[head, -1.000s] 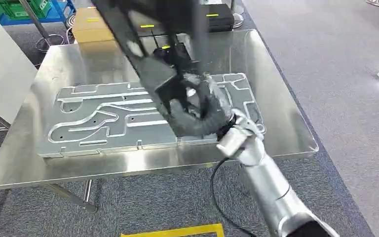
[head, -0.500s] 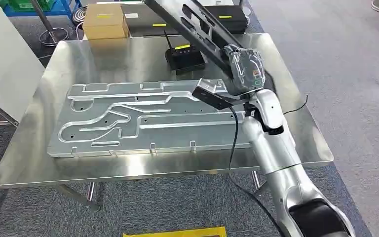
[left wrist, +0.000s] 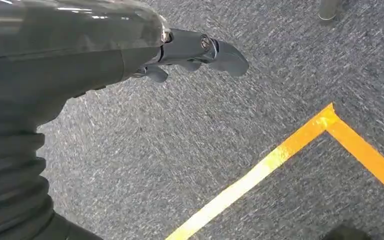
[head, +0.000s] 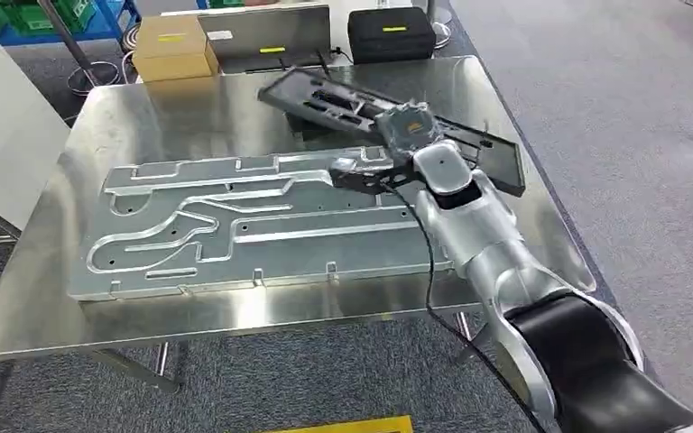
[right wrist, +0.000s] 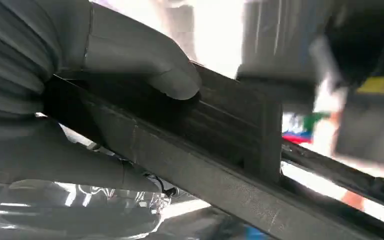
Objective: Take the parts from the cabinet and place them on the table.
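The right hand (head: pixel 403 135) grips a long black plastic part (head: pixel 325 95), a flat frame-like moulding with ribs and cut-outs. In the right wrist view the thick grey thumb (right wrist: pixel 145 67) presses down on the upper face of the part's dark ribbed bar (right wrist: pixel 220 165) while the rest of the hand wraps under it. The part is held low over the far right portion of the steel table (head: pixel 523 225), tilted, one end reaching toward the table's back edge and the other toward its right edge; whether it touches the tabletop I cannot tell. The silver right arm (head: pixel 487 253) stretches up from the lower right, a black cable hanging along it.

Just beside the hand, toward the robot, lies a large machined aluminium plate (head: pixel 235 225) with milled channels and small holes, flat on the table and covering much of it.

The left hand (left wrist: pixel 190 52) hangs over grey carpet with its dark fingers loosely apart and nothing in them. A yellow tape line (left wrist: pixel 280 150) bends in a corner on the floor below it.

Behind the table stand a cardboard box (head: pixel 170 41), a flat grey panel (head: pixel 275 32) and a black case (head: pixel 390 32) with a yellow label. A white cabinet side (head: pixel 0 126) stands to the left.
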You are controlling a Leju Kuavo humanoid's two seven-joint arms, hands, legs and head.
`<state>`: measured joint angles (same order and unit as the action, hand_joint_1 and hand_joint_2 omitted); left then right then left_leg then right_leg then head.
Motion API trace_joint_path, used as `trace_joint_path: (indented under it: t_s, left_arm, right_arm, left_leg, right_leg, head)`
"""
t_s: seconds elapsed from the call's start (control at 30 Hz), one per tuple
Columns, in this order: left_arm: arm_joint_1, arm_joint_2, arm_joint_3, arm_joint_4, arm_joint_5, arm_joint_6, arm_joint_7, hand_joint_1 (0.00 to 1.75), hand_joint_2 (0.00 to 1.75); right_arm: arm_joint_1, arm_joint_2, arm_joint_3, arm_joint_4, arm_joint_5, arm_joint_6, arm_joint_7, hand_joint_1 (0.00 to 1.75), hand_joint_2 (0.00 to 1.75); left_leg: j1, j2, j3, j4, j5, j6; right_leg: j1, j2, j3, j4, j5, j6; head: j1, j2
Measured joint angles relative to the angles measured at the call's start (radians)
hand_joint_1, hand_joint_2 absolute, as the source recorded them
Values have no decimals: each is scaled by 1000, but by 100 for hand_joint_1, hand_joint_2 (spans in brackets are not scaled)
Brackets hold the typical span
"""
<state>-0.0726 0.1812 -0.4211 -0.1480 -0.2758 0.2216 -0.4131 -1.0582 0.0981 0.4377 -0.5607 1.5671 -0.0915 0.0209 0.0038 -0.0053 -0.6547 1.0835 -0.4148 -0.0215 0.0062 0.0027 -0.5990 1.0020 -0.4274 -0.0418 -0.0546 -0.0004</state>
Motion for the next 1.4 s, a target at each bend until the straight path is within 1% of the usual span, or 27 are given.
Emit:
trace_joint_path:
  t_s: [0.03, 0.07, 0.17, 0.23, 0.27, 0.33, 0.37, 0.4, 0.43, 0.5, 0.53, 0.57, 0.67, 0.73, 0.8, 0.87, 0.9, 0.93, 0.97, 1.03, 1.07, 1.17, 1.23, 1.27, 1.33, 1.37, 1.4]
  left_arm:
    - [0, 2, 2, 0, 0, 0, 0, 0, 175]
    - [1, 3, 3, 0, 0, -1, 0, 0, 175]
    - [2, 3, 4, 0, 0, -6, -2, 0, 175]
    - [3, 2, 3, 0, 0, -19, -6, 0, 175]
    - [2, 2, 3, 0, 0, -24, -6, 0, 175]
    - [-2, 0, 0, 0, 0, -31, -8, 0, 175]
    - [-2, -1, -3, 0, 0, -32, -8, 0, 175]
    - [-2, -2, -5, 0, 0, -34, -9, 0, 175]
    - [-3, -4, -7, 0, 0, -34, -9, 0, 175]
    - [-3, -6, -9, 0, 0, -34, -8, 0, 175]
    - [-5, -7, -13, 0, 0, -31, -8, 0, 175]
    - [-6, -7, -14, 0, 0, -27, -8, 0, 175]
    - [-7, -9, -15, 0, 0, -22, -12, 0, 175]
    - [-8, -10, -16, 0, 0, -23, -21, 0, 175]
    - [-8, -9, -19, 0, 0, -24, -26, 0, 175]
    - [-7, -8, -21, 0, 0, -26, -30, 0, 175]
    - [-6, -8, -22, 0, 0, -26, -35, 0, 175]
    - [-4, -8, -24, 0, 0, -26, -39, 0, 175]
    - [-4, -8, -27, 0, 0, -24, -42, 0, 175]
    - [-9, -6, -39, 0, 0, -10, -43, 0, 175]
    - [-12, -5, -44, 0, 0, -4, -42, 0, 175]
    - [-21, -4, -56, 0, 0, 5, -41, 0, 175]
    - [-23, -5, -61, 0, 0, 5, -40, 0, 175]
    - [-23, -5, -64, 0, 0, 5, -39, 0, 175]
    - [-25, -5, -68, 0, 0, 5, -39, 0, 175]
    - [-25, -5, -70, 0, 0, 4, -39, 0, 0]
    - [-25, -5, -73, 0, 0, 1, -39, 0, 0]
  right_arm:
    - [-12, 9, 33, 34, 0, 6, -19, 168, 175]
    - [-25, 16, 61, 64, 0, 9, -32, 168, 175]
    - [-29, 32, 134, 126, 0, 22, -80, 168, 175]
    - [-34, 36, 179, 154, 0, 22, -147, 168, 175]
    - [-35, 36, 197, 165, 0, 22, -172, 168, 175]
    - [-28, 36, 227, 191, 0, 19, -199, 168, 175]
    - [-20, 36, 239, 202, 0, 19, -205, 168, 175]
    - [-15, 36, 249, 210, 0, 17, -207, 168, 175]
    - [-15, 36, 254, 219, -1, 16, -210, 168, 175]
    - [-19, 39, 264, 224, -2, 5, -237, 168, 175]
    - [-19, 39, 267, 227, -2, -7, -257, 168, 175]
    - [-18, 43, 271, 229, -2, -17, -268, 168, 175]
    - [-1, 69, 286, 236, -5, -42, -295, 168, 175]
    - [9, 87, 291, 237, -12, -65, -300, 168, 175]
    - [23, 94, 291, 237, -29, -97, -307, 168, 175]
    - [44, 96, 291, 238, -40, -113, -307, 168, 175]
    - [55, 95, 291, 239, -49, -128, -307, 0, 0]
    - [60, 94, 291, 239, -60, -146, -310, 0, 0]
    - [63, 93, 291, 239, -66, -153, -313, 0, 0]
    - [80, 85, 286, 239, -86, -182, -316, 0, 0]
    - [88, 81, 283, 239, -92, -195, -316, 0, 0]
    - [109, 67, 276, 239, -97, -208, -318, 0, 0]
    - [110, 61, 271, 237, -98, -213, -319, 0, 0]
    - [110, 58, 270, 237, -98, -213, -319, 0, 0]
    - [113, 51, 268, 237, -98, -213, -319, 0, 0]
    - [117, 48, 267, 237, -102, -215, -319, 0, 0]
    - [122, 43, 263, 237, -111, -219, -317, 0, 0]
  left_leg:
    - [-4, -1, 33, -79, 21, 12]
    - [-7, 1, 47, -93, 12, 14]
    - [-10, -3, 45, -90, 11, 19]
    - [2, -1, 56, -108, 18, 28]
    - [3, 1, 56, -108, 18, 35]
    - [3, 0, 56, -107, 17, 37]
    - [3, 0, 55, -106, 16, 38]
    - [4, -1, 55, -104, 15, 37]
    - [4, -2, 56, -100, 12, 35]
    - [6, -3, 56, -89, 3, 28]
    - [6, -3, 56, -83, -3, 22]
    - [-1, -3, 51, -78, -6, 16]
    - [4, 2, 55, -82, -6, -1]
    - [7, 3, 53, -69, -21, -12]
    - [8, 2, 5, 45, -89, -20]
    - [9, 2, -73, 206, -154, -26]
    - [9, 2, -90, 239, -155, -27]
    - [9, 2, -81, 218, -132, -25]
    - [8, 2, -50, 155, -93, -21]
    - [8, 2, 48, -39, -4, -8]
    - [2, 0, 70, -74, -22, -2]
    - [-3, -1, 66, -79, -16, 8]
    - [10, 4, 75, -97, -5, 22]
    - [9, 5, 76, -100, -3, 28]
    - [8, 6, 74, -99, -2, 32]
    - [7, 6, 73, -99, -2, 32]
    - [7, 6, 73, -97, -2, 32]
  right_leg:
    - [-1, 0, 2, 0, -2, 2]
    - [7, 0, -2, 3, -4, 6]
    - [4, -4, 1, 1, -6, 18]
    - [5, -2, -8, 25, -29, 32]
    - [3, -1, -33, 79, -62, 37]
    - [-4, -2, -115, 245, -136, 46]
    - [-7, -2, -149, 309, -152, 49]
    - [-11, -2, -162, 327, -143, 53]
    - [-14, -2, -150, 293, -112, 55]
    - [-19, -3, -69, 118, -16, 54]
    - [-19, -5, -31, 35, 7, 50]
    - [-11, -5, -24, 27, -4, 46]
    - [-7, 4, -28, 26, -1, 26]
    - [-15, 4, -21, 15, 4, 14]
    - [-15, 2, -19, 14, 2, 5]
    - [-11, 0, -19, 14, 1, 3]
    - [-10, 0, -19, 15, 1, 2]
    - [-9, 2, -18, 16, 0, 1]
    - [-9, 4, -16, 18, -2, 2]
    - [-8, 6, -9, 18, -5, 6]
    - [-3, 6, -10, 18, -6, 10]
    - [-5, 7, -10, 15, -2, 26]
    - [-4, 7, -10, 20, -9, 38]
    - [-3, 5, -23, 53, -36, 42]
    - [-7, 5, -89, 198, -114, 48]
    - [-9, 4, -131, 285, -147, 52]
    - [-10, 4, -153, 331, -154, 54]
  head:
    - [0, 0]
    - [0, 0]
    - [0, 0]
    - [0, 0]
    - [0, 0]
    - [0, 0]
    - [0, 0]
    - [0, 0]
    - [0, 0]
    - [0, 0]
    - [0, 0]
    - [0, 0]
    - [0, 0]
    - [0, 0]
    - [0, 0]
    - [0, 0]
    - [0, 0]
    - [0, 0]
    - [0, 0]
    - [0, 0]
    - [0, 0]
    - [0, 0]
    - [0, 0]
    - [0, 0]
    - [0, 0]
    - [0, 0]
    - [0, 0]
